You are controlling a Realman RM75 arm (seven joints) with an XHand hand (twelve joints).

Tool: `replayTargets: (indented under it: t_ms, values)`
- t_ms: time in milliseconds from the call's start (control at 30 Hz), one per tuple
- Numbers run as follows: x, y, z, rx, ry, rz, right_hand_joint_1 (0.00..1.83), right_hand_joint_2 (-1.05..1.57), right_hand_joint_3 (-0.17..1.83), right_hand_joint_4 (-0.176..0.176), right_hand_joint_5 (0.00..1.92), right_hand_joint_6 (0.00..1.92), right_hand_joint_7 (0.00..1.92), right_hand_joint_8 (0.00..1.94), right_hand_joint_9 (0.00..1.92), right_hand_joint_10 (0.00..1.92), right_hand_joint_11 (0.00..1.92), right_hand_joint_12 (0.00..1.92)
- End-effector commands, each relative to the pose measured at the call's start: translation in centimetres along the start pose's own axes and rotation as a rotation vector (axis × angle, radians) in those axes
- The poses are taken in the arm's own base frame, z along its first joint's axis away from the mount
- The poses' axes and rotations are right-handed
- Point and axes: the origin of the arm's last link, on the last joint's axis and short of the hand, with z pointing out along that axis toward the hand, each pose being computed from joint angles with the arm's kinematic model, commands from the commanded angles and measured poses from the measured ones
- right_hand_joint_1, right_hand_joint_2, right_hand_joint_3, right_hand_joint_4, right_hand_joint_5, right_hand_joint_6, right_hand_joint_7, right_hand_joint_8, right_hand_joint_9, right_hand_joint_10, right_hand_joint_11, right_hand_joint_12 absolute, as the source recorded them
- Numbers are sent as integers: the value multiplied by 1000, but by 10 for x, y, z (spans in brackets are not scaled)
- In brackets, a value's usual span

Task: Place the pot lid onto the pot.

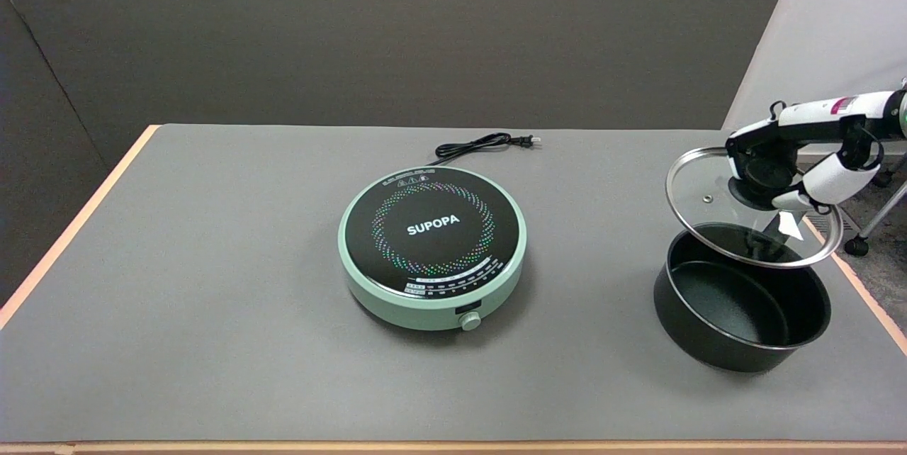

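Observation:
A black pot stands open on the grey table at the right, near the table's right edge. Above its far rim hangs a glass pot lid with a metal rim, tilted toward the camera. My right hand grips the lid's black knob from the right, its fingers wrapped around the knob. The lid overlaps only the back part of the pot's opening and is not touching the pot.
A mint-green induction cooker with a black top sits mid-table, its knob facing the near edge. Its black power cord lies coiled behind it. The table's right edge runs close past the pot.

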Motion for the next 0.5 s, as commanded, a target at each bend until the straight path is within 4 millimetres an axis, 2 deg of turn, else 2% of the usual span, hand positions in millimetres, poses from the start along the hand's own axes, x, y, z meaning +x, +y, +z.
replayTargets:
  t_ms: [33,367,500]
  values:
    - [12,-12,-7,76,57,40,1278,1064,589,139,329,1675,594,1763,369,1921,-1,1744]
    - [8,-7,-3,57,52,47,1279,1058,594,150,334,1687,601,1757,376,1921,-1,1753]
    - [7,-6,-2,50,54,45,1281,1052,600,170,339,1699,606,1751,386,1921,13,1752]
